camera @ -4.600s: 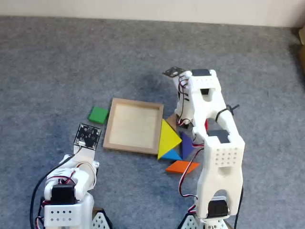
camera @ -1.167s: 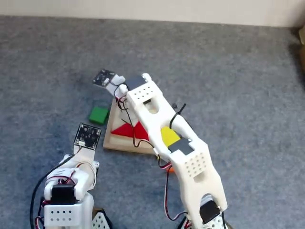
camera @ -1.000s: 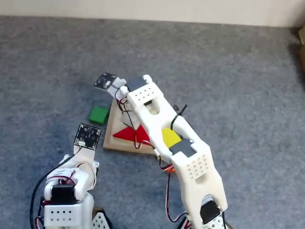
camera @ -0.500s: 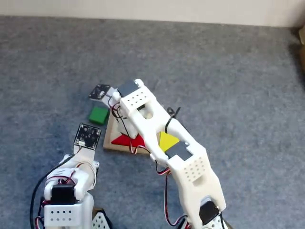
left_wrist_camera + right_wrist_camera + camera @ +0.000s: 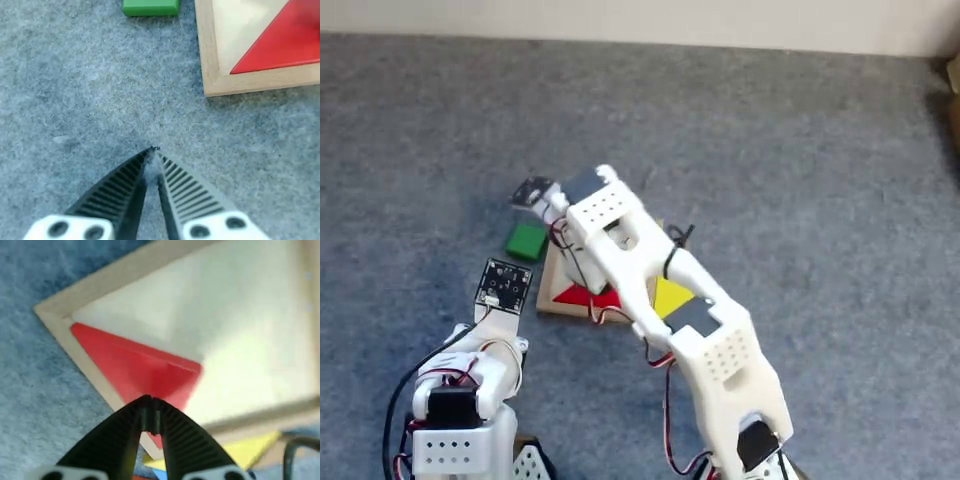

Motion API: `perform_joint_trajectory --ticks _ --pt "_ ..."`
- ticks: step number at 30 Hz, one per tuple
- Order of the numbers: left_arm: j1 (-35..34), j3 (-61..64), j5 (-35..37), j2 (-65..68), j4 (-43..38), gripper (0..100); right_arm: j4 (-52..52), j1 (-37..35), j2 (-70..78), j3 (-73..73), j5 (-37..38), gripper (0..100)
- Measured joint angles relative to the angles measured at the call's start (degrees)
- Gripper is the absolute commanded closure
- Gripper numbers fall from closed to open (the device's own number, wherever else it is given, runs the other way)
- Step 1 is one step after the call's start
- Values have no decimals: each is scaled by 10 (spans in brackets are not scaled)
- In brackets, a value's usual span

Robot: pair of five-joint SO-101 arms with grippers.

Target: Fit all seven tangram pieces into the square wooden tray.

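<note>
While the right tool (image 5: 150, 416) hovers over the wooden tray (image 5: 100, 278), its fingers are pressed together.
The red triangle (image 5: 131, 362) lies along a tray side, just under its tips; the left tool (image 5: 152, 156), also pressed together, is over the desk (image 5: 70, 95).

High view: fixed, looks steeply down over whole surface (image 5: 820, 150). Left wrist view: low, near, facing tray (image 5: 210, 65) corner. Right wrist view: very near, above tray. All three share tray, red triangle (image 5: 135, 365).
</note>
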Motion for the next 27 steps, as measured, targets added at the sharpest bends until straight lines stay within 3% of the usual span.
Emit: perform_joint_trajectory --ticks 14,22,27 --pt "0 0 0 0 0 995 14 91 -231 155 -68 993" --pt "0 0 0 0 0 995 -117 152 -378 354 -123 985" --pt "0 0 0 0 0 995 -230 150 -413 479 -161 811"
